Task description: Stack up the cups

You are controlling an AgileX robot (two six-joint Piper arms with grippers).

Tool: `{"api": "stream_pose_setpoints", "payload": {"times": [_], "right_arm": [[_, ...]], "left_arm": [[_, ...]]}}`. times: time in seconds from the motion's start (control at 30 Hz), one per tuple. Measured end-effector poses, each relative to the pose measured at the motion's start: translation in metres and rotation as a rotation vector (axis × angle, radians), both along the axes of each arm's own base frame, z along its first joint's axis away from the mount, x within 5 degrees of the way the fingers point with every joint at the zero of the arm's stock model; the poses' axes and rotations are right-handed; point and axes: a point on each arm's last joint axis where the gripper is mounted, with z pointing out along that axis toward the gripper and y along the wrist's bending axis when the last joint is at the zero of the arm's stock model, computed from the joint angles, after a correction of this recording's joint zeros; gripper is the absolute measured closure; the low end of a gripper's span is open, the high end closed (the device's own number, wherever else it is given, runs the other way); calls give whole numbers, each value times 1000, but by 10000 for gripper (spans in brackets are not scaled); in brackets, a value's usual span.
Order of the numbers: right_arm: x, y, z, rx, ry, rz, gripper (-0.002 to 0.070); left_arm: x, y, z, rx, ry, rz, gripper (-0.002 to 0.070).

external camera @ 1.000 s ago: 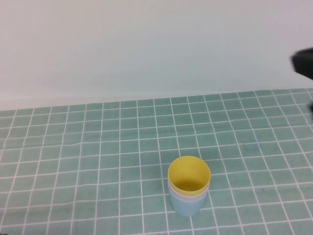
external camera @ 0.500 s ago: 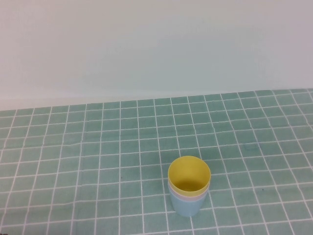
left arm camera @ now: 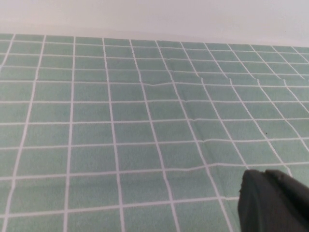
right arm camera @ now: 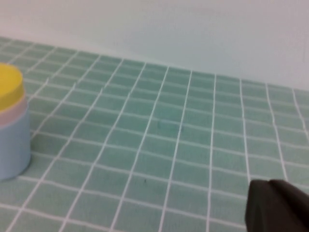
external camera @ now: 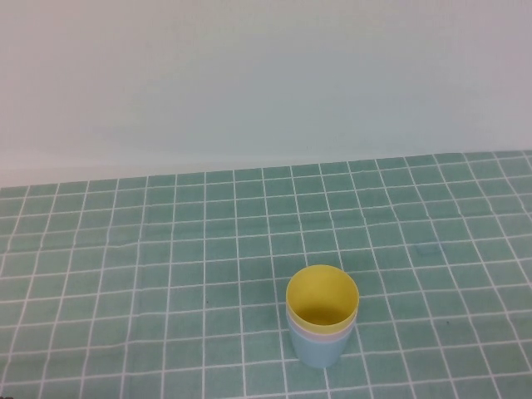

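Already the three cups sit nested upright near the front edge of the desk (external camera: 166,249), a little right of centre in the high view: the yellow cup (external camera: 322,295) innermost and topmost, the pink cup (external camera: 322,337) showing only as a thin band beneath its rim, and the blue cup (external camera: 320,353) outermost, standing on the green checked cloth. They look like thin smooth plastic, so I judge them light, fairly stiff but easily squeezed out of round, and slippery along their tapered walls; a grip across the blue wall low down, or over a rim with one finger inside, would likely hold best, with gentle pressure so the stack does not tip or skid. Neither arm appears in the high view. The left claw (left arm camera: 273,203) is closed and empty, low over bare cloth well apart from the cups. The right claw (right arm camera: 275,205) is likewise closed on nothing, standing off to the side of the stack. Beyond lies open cloth, then a plain pale wall.
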Motion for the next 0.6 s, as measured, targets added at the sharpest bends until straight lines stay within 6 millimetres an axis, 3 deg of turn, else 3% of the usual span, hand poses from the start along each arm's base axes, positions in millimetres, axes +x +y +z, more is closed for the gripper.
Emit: {"api": "stream_pose_setpoints", "payload": {"times": [0.33, 0.6], "right_arm": [[-1, -1, -35, -12, 32, -3, 678], [-9, -2, -33, 1, -51, -1, 678]], "left_arm": [[0, 0, 0, 0, 0, 0, 676], [0, 0, 0, 0, 0, 0, 676]]}}
